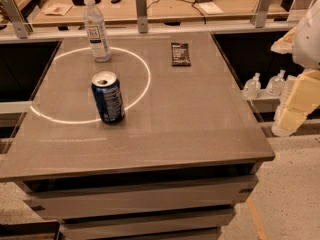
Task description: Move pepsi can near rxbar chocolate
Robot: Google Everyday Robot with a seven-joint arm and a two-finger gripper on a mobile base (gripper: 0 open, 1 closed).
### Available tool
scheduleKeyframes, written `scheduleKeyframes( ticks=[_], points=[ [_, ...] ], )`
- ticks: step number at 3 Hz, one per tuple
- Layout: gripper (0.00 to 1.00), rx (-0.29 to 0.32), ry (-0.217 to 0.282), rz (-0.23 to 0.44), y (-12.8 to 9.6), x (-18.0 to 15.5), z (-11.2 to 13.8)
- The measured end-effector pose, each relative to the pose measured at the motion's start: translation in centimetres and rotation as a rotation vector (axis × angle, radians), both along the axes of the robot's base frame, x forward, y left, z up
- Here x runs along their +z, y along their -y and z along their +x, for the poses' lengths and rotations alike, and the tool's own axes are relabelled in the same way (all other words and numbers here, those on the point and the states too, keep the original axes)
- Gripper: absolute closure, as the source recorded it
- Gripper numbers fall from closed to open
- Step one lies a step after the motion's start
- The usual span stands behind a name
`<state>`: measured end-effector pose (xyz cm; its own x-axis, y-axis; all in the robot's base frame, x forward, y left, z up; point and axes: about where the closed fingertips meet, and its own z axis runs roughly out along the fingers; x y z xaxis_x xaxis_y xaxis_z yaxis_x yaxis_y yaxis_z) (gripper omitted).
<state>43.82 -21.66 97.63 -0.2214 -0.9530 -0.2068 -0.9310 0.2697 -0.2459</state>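
Pepsi can [107, 97] stands upright toward the desk's [190, 114] left edge, well apart from the rxbar chocolate [180, 54] lying flat by the far edge. Your gripper [292, 109] hangs beyond the right edge; it is spread open.

We can read no word or number outright. The pepsi can [108, 97] carries white print on its dark blue side, too small for us to make out. The water bottle [96, 31] wears a pale label with dark letters that we cannot decipher. The rxbar chocolate [180, 54] shows pale lettering on its dark wrapper, likewise illegible. The gripper [292, 109] hangs beyond the right edge of the table [190, 114], and we read nothing on it.
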Motion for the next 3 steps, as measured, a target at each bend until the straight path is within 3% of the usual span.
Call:
scheduleKeyframes(
  ticks=[2,3],
  points=[
    [0.0,0.024,0.016,0.038,-0.18,0.37,-0.01],
    [0.0,0.05,0.014,0.136,0.39,0.04,-0.05]
  ],
)
